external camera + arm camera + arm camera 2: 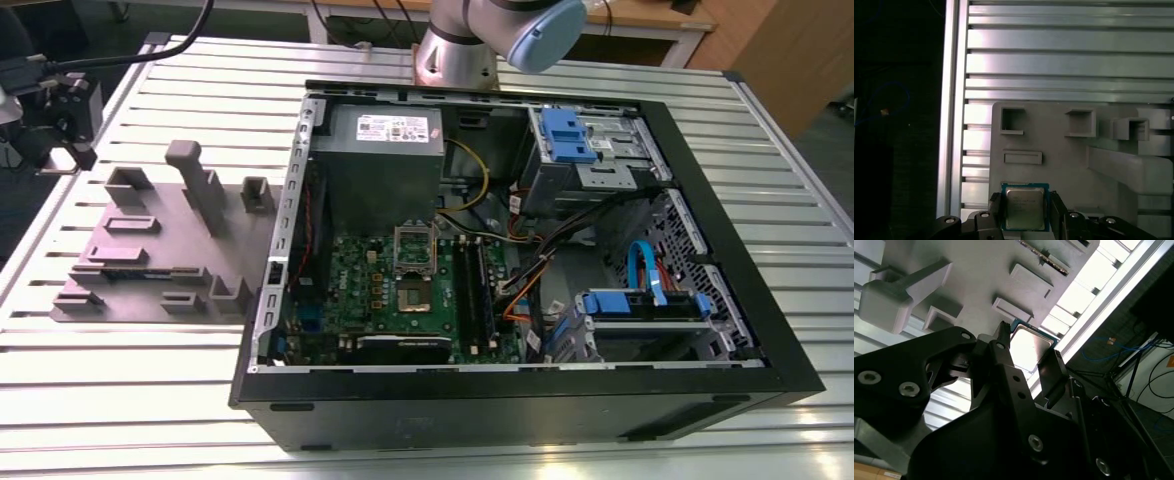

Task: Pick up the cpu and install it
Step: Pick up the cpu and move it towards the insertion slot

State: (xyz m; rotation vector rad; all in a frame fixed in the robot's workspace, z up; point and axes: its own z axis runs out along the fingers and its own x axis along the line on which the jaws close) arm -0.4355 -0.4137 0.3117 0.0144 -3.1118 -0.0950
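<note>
The cpu (1024, 208), a flat square chip with a shiny silver top and a thin blue-green rim, sits between my two black fingers (995, 206) in both wrist views. My gripper (1025, 212) is shut on its two opposite edges. It hangs over a corner of the grey fixture plate (1054, 150), close to the table's edge. The second wrist view also shows the cpu (1030, 346) bright between the fingertips of the gripper (1029, 354). In the exterior view the gripper (56, 155) is at the far left, above the plate's (147, 250) far corner.
An open computer case (521, 400) lies on the slatted metal table (134, 380) on the exterior view's right. Its green motherboard has an open socket (416, 297) with the retaining frame tilted up. Posts and pockets (198, 190) stand up from the fixture plate.
</note>
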